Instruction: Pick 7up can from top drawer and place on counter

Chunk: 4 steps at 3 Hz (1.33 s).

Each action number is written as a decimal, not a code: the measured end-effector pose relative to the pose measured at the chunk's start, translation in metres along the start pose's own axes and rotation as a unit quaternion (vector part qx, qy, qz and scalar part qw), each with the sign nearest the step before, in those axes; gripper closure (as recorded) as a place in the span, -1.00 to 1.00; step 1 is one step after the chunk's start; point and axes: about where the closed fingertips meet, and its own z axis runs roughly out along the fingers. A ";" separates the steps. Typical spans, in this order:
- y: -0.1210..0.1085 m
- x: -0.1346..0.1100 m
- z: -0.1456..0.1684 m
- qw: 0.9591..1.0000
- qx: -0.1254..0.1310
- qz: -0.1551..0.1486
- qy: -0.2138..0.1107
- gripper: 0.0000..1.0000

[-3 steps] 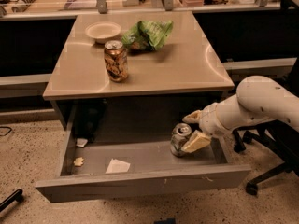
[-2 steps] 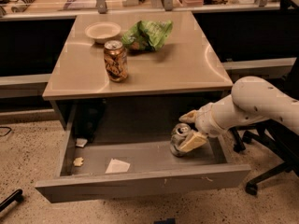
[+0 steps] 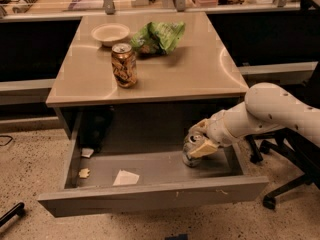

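The 7up can point(image 3: 190, 150), silver with green marks, stands upright at the right end of the open top drawer point(image 3: 150, 193). My gripper point(image 3: 201, 138) reaches in from the right on its white arm point(image 3: 265, 114). Its cream fingers point(image 3: 204, 147) sit on either side of the can's upper part, closing on it. The can's base rests on the drawer floor. The beige counter point(image 3: 195, 69) is just above the drawer.
On the counter stand a brown-gold patterned can point(image 3: 123, 65), a white bowl point(image 3: 110, 33) and a green chip bag point(image 3: 159, 36). A paper scrap point(image 3: 126, 178) and small crumbs point(image 3: 84, 172) lie in the drawer. An office chair base point(image 3: 280, 184) stands to the right.
The gripper and arm have shifted slightly left around the can. The can stays in nearly the same place in the drawer.
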 end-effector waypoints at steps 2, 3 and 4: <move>0.001 -0.001 -0.001 1.000 0.000 0.000 -0.001 0.96; 0.005 -0.033 -0.024 1.000 -0.005 -0.011 -0.020 1.00; 0.005 -0.081 -0.060 0.999 -0.020 -0.022 -0.036 1.00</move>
